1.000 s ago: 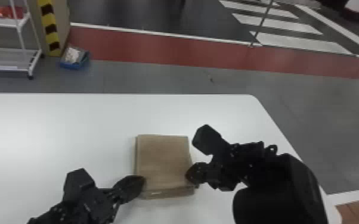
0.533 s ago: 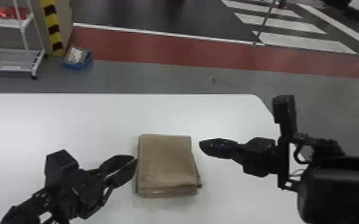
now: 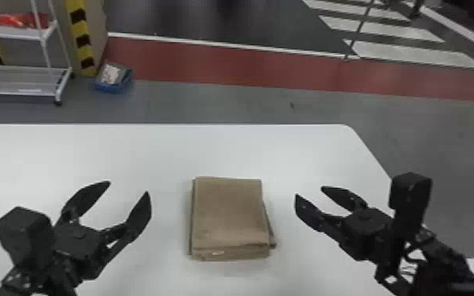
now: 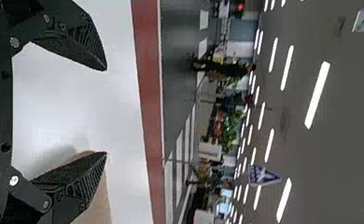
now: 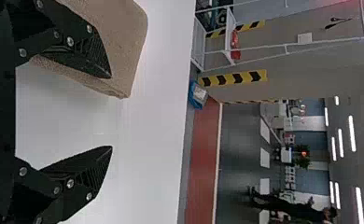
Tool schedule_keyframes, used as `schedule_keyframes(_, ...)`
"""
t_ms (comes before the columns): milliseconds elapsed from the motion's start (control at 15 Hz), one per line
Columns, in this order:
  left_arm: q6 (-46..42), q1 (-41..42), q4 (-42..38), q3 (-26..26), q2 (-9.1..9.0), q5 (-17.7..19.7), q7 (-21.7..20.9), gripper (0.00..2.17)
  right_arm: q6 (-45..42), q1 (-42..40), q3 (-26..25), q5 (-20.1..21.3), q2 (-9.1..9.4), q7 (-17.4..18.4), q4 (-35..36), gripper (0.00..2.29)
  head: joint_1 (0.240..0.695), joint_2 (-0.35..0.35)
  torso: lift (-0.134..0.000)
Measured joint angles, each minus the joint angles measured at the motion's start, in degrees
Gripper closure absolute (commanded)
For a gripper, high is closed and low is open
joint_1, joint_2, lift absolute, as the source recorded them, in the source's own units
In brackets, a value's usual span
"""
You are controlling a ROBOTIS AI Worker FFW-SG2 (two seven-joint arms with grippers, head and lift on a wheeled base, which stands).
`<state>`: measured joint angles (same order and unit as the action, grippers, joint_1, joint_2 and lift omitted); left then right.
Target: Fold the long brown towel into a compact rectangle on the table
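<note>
The brown towel [image 3: 230, 216] lies on the white table as a thick folded rectangle, its layers stacked, with a small edge sticking out at its lower right. To its left my left gripper [image 3: 130, 187] stands open, apart from it. On the other side my right gripper [image 3: 308, 191] is also open and clear of the cloth. In the left wrist view, the left gripper [image 4: 106, 111] has nothing between its fingers, and part of the towel [image 4: 101, 205] shows behind one finger. The right wrist view has the right gripper [image 5: 111, 112] spread, with the towel [image 5: 124, 46] behind one finger.
The white table [image 3: 149, 153] has its far edge and rounded right corner beyond the towel. On the floor behind stand a white shelf cart [image 3: 23, 78] and a blue bin [image 3: 113, 78], well away from the arms.
Both grippers have drawn away from the towel, the left one to the left and the right one to the right, and their fingers have opened. The towel keeps its folded shape.
</note>
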<state>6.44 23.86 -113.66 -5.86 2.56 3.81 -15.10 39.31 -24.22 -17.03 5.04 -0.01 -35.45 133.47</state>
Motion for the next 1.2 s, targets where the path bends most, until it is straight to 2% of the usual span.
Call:
schedule_keyframes(67,-5.2,1.7,0.4,-0.3,-0.06,0.7,3.3,0.00,-4.5,-1.5,0.1,-1.1,0.01,3.1,-1.3,0.12,0.695,-0.196,-0.124)
schedule_keyframes(200,-13.4,4.7,1.2,-0.5,-0.09,2.7,7.3,0.00,-11.3,-4.6,0.5,-4.2,0.01,7.5,-2.7,0.12,0.695,-0.187,-0.124)
schedule_keyframes(333,-19.3,7.5,1.5,0.4,-0.07,4.3,10.0,0.00,-17.2,-7.7,0.8,-6.7,0.01,8.6,-3.1,0.12,0.695,-0.147,-0.124)
schedule_keyframes(467,-23.8,10.2,0.7,2.2,-0.03,4.9,10.2,0.00,-21.9,-9.8,0.8,-7.4,0.01,8.6,-3.5,0.12,0.695,-0.124,-0.124)
schedule_keyframes(733,-21.2,12.5,-1.1,4.1,0.19,4.5,10.0,0.00,-26.9,-10.8,1.4,-9.0,0.01,9.0,-4.7,0.13,0.695,-0.097,-0.124)
schedule_keyframes(1200,-15.8,14.1,-3.4,6.3,0.32,4.3,10.0,0.00,-31.6,-12.4,3.4,-8.9,0.01,11.2,-4.8,0.13,0.695,-0.054,-0.124)
